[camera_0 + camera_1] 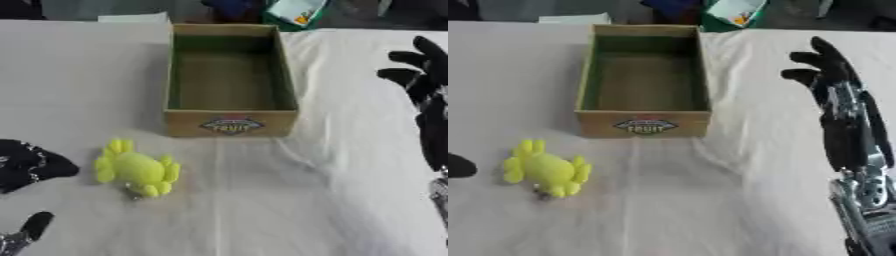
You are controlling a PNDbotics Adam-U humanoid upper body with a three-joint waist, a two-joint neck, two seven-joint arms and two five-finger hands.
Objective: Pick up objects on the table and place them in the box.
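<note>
Just left of the box's [231, 122] front corner, the yellow-green plush toy [136, 171] lies on the white cloth of the table [332, 200], near my left hand [31, 164] but apart from it. That hand shows at the view's left edge, its thumb and fingers standing apart. My right hand [826, 67] hovers well to the right of the box, fingers spread and relaxed, holding nothing. I judge the main risk is a sideways nudge sliding the soft toy, or fingers snagging the wrinkled cloth. The box looks empty, its front wall stands between toy and opening, so I must lift clear. Open cloth lies all around.
</note>
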